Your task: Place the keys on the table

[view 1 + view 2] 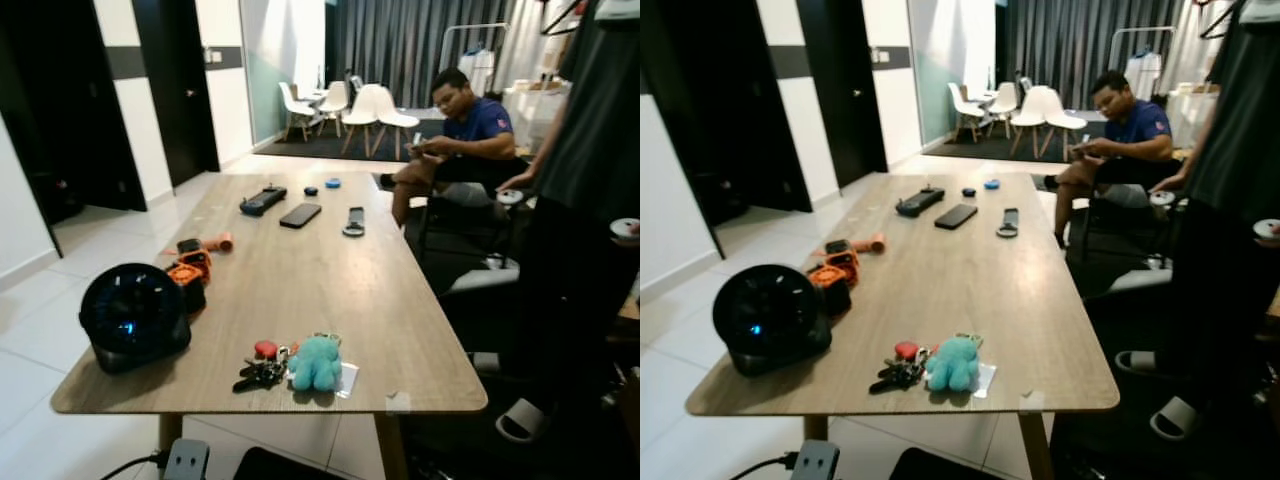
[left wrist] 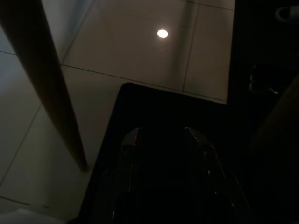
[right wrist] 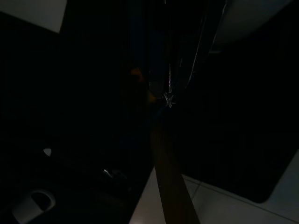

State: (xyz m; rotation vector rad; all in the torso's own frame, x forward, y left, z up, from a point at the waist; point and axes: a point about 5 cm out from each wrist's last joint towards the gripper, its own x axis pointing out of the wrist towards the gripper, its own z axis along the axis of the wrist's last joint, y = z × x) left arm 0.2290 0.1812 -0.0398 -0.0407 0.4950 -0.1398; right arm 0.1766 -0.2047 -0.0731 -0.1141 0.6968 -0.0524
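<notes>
- Left eye view: a long wooden table (image 1: pixel 300 290) runs away from the camera toward 12 o'clock; the keys (image 1: pixel 262 372) already lie on its near end, at about 6 o'clock of the tabletop, touching a teal plush charm (image 1: pixel 316 364) at their 3 o'clock and a red tag (image 1: pixel 265 349) at their 12 o'clock; a round black fan (image 1: pixel 134 317) stands at the keys' 9 o'clock, well apart.
- Right eye view: same scene; a phone (image 1: pixel 956 216) and a black remote (image 1: pixel 919 202) lie toward the far end; a seated person (image 1: pixel 1118 150) is at 1 o'clock beyond the table; a standing person (image 1: pixel 1230 200) is at 3 o'clock.
- Left wrist view: the left gripper (image 2: pixel 161 144) hangs just off the table's near edge over a dark mat (image 2: pixel 163 112) on the tiled floor (image 2: pixel 140 42), beside a table leg (image 2: pixel 44 79); its two fingers stand slightly apart with nothing between them.
- Right wrist view: very dark; a table leg (image 3: pixel 170 186) can be made out; I cannot tell the right gripper's state.
- Deciding relation: the keys rest beyond both hanging arms, near the table's midline, so neither arm is clearly nearer; judged from this, the placing appears done.
</notes>
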